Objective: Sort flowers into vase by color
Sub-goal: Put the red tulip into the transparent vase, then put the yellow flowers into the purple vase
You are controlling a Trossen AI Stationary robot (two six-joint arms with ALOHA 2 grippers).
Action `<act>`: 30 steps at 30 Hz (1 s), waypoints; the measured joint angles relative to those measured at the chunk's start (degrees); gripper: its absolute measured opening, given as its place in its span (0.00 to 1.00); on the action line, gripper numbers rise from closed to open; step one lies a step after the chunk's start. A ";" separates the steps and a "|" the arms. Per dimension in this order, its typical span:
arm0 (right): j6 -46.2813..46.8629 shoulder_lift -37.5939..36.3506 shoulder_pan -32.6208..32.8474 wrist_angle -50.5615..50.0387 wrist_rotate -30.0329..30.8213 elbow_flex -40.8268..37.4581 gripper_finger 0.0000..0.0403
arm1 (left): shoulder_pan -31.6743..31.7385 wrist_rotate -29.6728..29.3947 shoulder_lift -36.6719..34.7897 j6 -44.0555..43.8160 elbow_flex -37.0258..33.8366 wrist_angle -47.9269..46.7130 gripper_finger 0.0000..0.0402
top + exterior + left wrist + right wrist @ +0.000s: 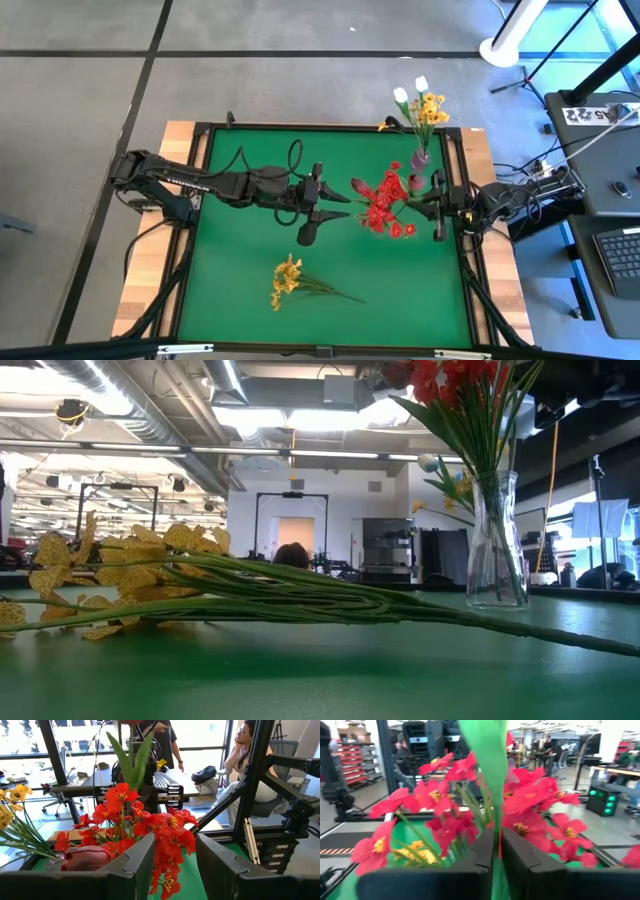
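A bunch of red flowers [385, 212] stands with its green stems in a glass vase [495, 550] at the table's right. My right gripper [498, 837] is beside it, at the right edge [432, 205], shut on a green leaf of the bunch. My left gripper [175, 845] stands open at mid-table [345, 203], facing the red blooms [150, 827], with a dark pink bud [85, 857] beside one finger. A second vase [420, 157] behind holds yellow and white flowers [425, 105]. A yellow spray [290, 280] lies flat on the green mat. My right gripper pinches a green leaf or stem [492, 795] of the red bunch between its two fingers. The fingers come in level from the table's right side. The bunch stays upright, its stems down in the glass vase.
Raised wooden and metal edges [190, 200] frame the green mat. The long stems of the yellow spray [300, 595] stretch across the near middle. There is free mat [240, 260] at the near left. A person [247, 750] sits beyond the table's right end.
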 joint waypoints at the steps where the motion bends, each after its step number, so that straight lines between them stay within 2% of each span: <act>1: 0.05 0.00 0.00 -0.23 -0.82 0.00 0.10 | 0.00 0.00 0.00 0.00 0.00 -0.04 0.35; 10: 1.26 0.00 0.02 -0.49 -1.95 0.00 0.28 | 0.00 0.00 -0.02 -0.07 0.00 -0.08 0.35; 18: -0.75 -0.02 0.02 -1.73 0.13 0.58 0.35 | 0.00 0.00 -0.02 -0.93 0.00 -0.21 0.35; 22: -1.72 -0.02 0.02 -10.03 1.72 6.49 0.35 | 0.00 -0.40 -0.06 -1.01 0.01 -0.36 0.35; 30: -1.68 -0.02 0.02 -24.47 0.95 20.93 0.35 | -0.02 -4.55 -1.90 0.31 0.04 -0.85 0.35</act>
